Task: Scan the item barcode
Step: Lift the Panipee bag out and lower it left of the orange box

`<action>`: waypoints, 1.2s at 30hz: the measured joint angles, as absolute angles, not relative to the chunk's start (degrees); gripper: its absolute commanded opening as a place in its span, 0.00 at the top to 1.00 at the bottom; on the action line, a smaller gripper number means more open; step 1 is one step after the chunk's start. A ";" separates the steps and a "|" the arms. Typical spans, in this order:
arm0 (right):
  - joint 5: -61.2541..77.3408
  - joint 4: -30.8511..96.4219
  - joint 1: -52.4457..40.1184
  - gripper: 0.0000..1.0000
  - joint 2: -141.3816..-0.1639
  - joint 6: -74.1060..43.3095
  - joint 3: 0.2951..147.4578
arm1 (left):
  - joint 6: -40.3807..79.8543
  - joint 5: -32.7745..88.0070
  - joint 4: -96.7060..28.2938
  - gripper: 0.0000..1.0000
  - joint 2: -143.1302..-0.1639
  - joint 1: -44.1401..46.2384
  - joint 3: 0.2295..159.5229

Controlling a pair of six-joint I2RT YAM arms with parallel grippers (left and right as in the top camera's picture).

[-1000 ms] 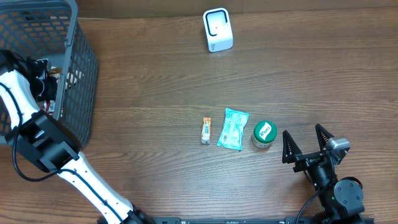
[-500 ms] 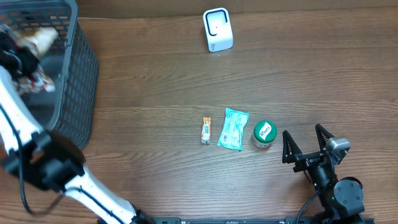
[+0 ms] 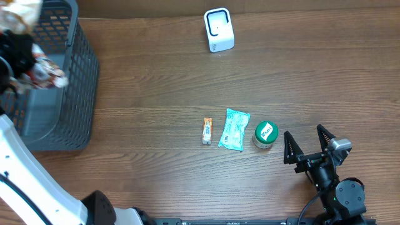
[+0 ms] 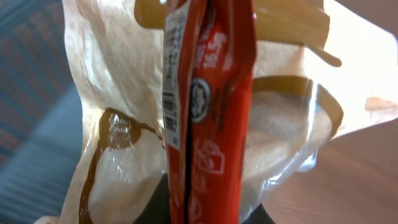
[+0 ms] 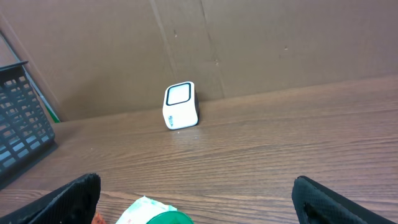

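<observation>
One glossy red foil snack packet [image 4: 208, 112] hangs over the dark mesh plastic basket [image 3: 81, 75], pinched in the left gripper [image 3: 28, 70] with a crinkled clear-and-tan plastic bag [image 4: 112, 124], its barcode running along its long edge. The white boxy scanner [image 3: 219, 29] stands well apart to its right. The right gripper [image 3: 304, 134] sits spread wide.

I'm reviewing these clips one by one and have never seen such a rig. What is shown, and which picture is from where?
Two robot arms work at a wooden table. One picture looks down from above; the other two come from a camera on each wrist. The left claw, over the grey basket, is shut on a red packet showing its barcode; a pale bag hangs against it. The right claw sits open and empty. On the table: a small orange packet, a teal pouch, a green-lidded tub and a white scanner.
</observation>
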State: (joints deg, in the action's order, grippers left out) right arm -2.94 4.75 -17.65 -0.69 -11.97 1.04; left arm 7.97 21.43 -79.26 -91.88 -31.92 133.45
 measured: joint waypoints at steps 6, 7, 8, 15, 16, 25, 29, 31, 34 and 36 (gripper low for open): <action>-2.96 4.75 -17.65 0.00 -0.69 -11.94 1.04 | 7.35 20.80 -89.32 0.96 -90.65 -22.96 133.32; -2.94 4.75 -17.65 0.00 -0.69 -11.97 1.04 | 7.27 20.34 -90.08 0.96 -90.65 -21.30 132.88; -2.94 4.78 -17.65 0.00 -0.69 -11.97 1.04 | 7.11 19.86 -90.85 0.96 -90.65 -19.51 132.25; -2.92 4.78 -17.65 0.00 -0.69 -11.97 1.04 | 6.98 16.64 -89.03 0.96 -90.67 -6.07 119.92; -2.98 4.73 -17.65 0.00 -0.69 -11.97 1.04 | 7.11 15.94 -88.07 0.96 -90.67 -4.16 117.34; -2.94 4.73 -17.65 0.00 -0.69 -11.97 1.04 | 11.88 6.68 -71.92 0.96 -91.13 9.06 89.38; -2.94 4.75 -17.65 0.00 -0.69 -11.97 1.04 | 16.32 4.58 -62.28 0.96 -91.13 9.45 79.50; -2.96 4.80 -17.67 0.00 -0.69 -11.94 1.04 | 19.22 3.95 -57.82 0.96 -91.22 9.45 74.76; -2.96 4.71 -17.65 0.00 -0.69 -11.97 1.04 | 22.94 3.57 -53.01 0.96 -91.22 9.47 68.75; -2.96 4.73 -17.65 0.00 -0.69 -11.94 1.04 | 24.49 3.31 -50.09 0.96 -91.22 9.82 64.95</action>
State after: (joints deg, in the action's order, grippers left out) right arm -2.96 4.73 -17.65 -0.69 -11.94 1.04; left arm 24.49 3.31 -50.09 -91.22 9.82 64.95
